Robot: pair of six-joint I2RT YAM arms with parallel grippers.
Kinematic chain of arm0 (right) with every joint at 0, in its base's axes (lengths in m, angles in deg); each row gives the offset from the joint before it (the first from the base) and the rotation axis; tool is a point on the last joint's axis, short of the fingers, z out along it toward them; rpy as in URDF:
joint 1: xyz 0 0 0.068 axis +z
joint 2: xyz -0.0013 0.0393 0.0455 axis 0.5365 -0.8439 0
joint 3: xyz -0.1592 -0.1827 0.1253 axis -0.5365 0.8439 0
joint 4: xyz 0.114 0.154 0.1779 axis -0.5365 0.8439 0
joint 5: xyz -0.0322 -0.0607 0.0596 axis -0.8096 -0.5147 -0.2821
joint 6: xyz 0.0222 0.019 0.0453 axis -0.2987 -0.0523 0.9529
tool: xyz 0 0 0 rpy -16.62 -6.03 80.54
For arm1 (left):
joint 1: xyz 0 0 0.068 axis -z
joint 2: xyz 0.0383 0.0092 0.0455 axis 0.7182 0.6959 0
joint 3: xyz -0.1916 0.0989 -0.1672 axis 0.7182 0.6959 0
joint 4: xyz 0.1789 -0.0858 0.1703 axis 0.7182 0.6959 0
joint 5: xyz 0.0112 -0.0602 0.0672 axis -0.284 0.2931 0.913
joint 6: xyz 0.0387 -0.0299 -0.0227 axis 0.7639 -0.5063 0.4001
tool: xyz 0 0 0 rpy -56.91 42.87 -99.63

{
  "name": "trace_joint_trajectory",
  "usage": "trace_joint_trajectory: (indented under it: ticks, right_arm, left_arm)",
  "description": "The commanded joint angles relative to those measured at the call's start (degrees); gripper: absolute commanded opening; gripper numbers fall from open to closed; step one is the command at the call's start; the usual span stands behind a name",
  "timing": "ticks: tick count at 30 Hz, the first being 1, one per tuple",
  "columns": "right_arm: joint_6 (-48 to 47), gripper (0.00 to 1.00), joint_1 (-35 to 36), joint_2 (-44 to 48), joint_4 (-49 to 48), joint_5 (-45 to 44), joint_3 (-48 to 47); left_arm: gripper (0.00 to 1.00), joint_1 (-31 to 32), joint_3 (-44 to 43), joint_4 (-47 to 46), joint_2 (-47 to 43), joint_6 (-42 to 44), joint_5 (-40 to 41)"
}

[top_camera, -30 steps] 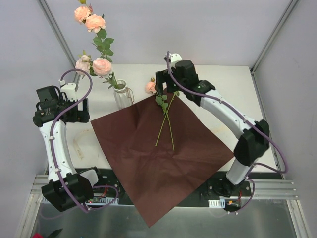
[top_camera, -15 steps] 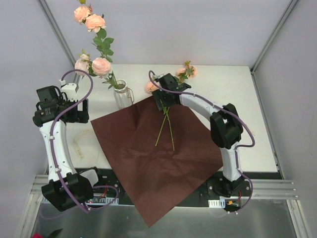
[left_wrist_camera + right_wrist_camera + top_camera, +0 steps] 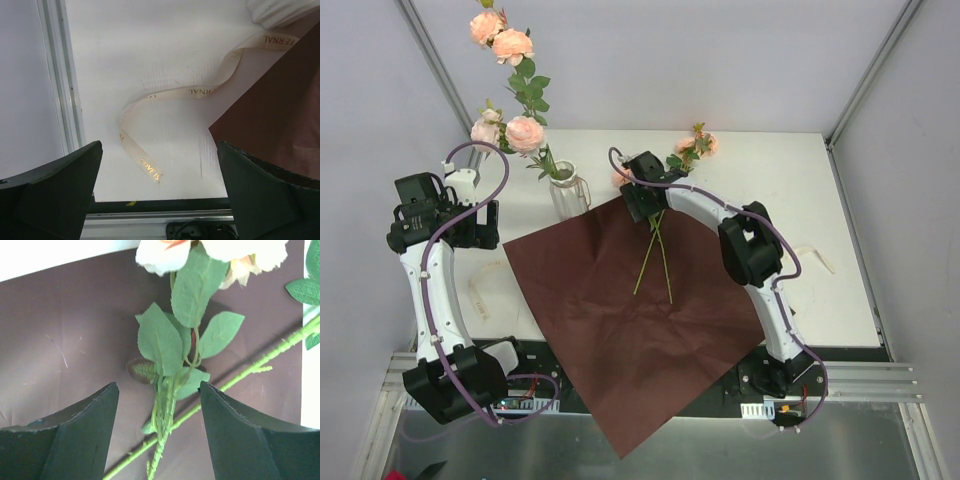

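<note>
Two long-stemmed pink roses lie crossed on a dark brown paper sheet, their green stems running toward me. One bloom peeks out left of my right gripper; the other bloom lies behind it. In the right wrist view my right gripper is open and low over the sheet, its fingers on either side of a leafy stem. The second stem crosses beneath on a slant. My left gripper hangs open and holds nothing, over a cream ribbon with gold lettering.
A vase with several pink roses stands at the sheet's back left corner. The ribbon lies left of the sheet, and a second ribbon lies on the table to the right. A metal frame rail borders the table's left edge.
My right gripper has moved down onto the upper part of the stems, with its arm folding in. That uncovered the rose at the back. The left arm has not moved.
</note>
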State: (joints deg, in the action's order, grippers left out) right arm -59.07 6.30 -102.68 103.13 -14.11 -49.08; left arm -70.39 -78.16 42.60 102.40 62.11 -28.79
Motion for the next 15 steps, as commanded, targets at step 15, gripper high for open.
trace_joint_trajectory:
  ticks: [15]
  right_arm:
    - [2.8, 0.35, -1.7, -6.1, 4.5, 1.6, -10.1]
  left_arm:
    - [0.99, -0.7, 1.2, 0.9, -2.4, 2.8, 1.6]
